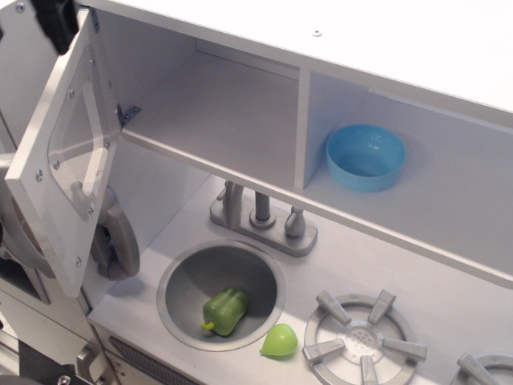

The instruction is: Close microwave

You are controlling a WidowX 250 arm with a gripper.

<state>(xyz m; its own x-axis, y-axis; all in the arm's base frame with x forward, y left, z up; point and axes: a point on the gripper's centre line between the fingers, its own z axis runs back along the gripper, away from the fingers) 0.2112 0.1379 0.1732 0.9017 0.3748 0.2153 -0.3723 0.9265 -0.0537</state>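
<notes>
The microwave (216, 112) is a grey box compartment at the upper left, and it stands open and empty. Its hinged door (40, 200) with a clear window (76, 140) is swung out to the left, and a knob of its handle (80, 192) shows through the window. Only a black piece of my gripper (60, 20) shows at the top left corner, just beyond the door's upper edge. Its fingers are cut off by the frame, so I cannot tell how they stand.
A blue bowl (365, 156) sits in the compartment to the right. Below are a grey faucet (260, 212), a sink (172, 277) holding a green pepper (224, 310), a green fruit (279, 341), a burner (361, 337) and a grey toy phone (112, 237).
</notes>
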